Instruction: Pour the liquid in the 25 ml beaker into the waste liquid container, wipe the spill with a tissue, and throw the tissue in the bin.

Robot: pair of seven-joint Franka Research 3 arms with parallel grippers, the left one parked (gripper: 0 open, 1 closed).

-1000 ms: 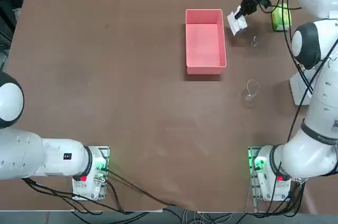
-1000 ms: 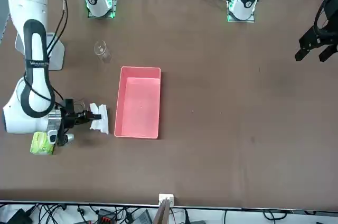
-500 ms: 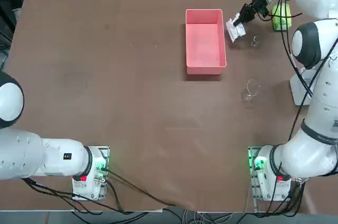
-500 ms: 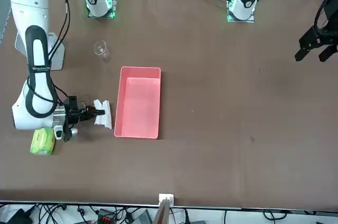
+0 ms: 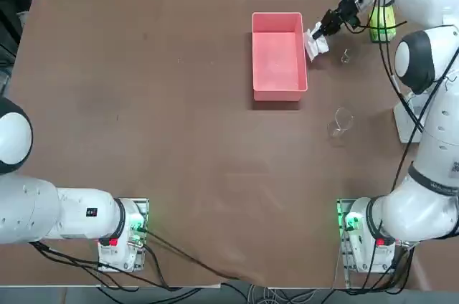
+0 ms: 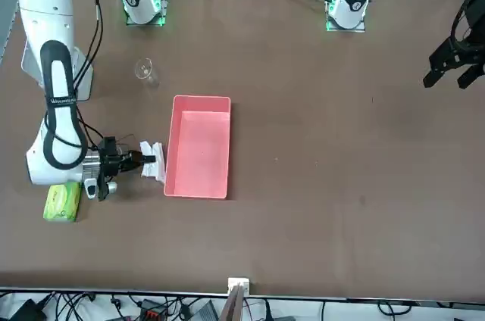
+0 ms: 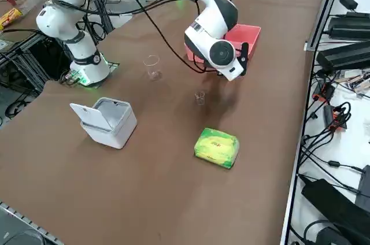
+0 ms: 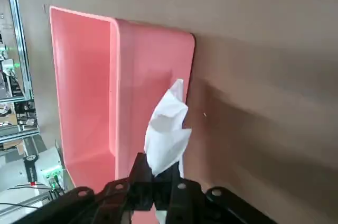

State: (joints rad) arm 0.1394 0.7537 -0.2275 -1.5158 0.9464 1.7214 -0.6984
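Observation:
My right gripper [image 5: 317,33] is shut on the white crumpled tissue [image 5: 315,42], low over the table just beside the long outer wall of the pink waste liquid container [image 5: 279,82]. In the wrist view the tissue [image 8: 168,128] rises from the pinched fingertips [image 8: 156,175] against the tray wall [image 8: 153,60]. The front view shows the tissue [image 6: 157,163] next to the tray [image 6: 198,185]. The tiny 25 ml beaker [image 5: 345,57] stands upright a little to the right of the gripper, also visible from the side as the small glass [image 7: 200,97]. The grey-white bin [image 7: 107,121] stands open near the right table edge.
A larger clear beaker [image 5: 341,122] stands nearer my base. The green tissue pack [image 5: 381,22] lies at the far right, behind my wrist. Cables and equipment line the table's far edge. The left arm stays parked.
My right gripper has moved the tissue slightly toward the pink tray; the tissue now sits against the tray's outer wall. Nothing else has moved.

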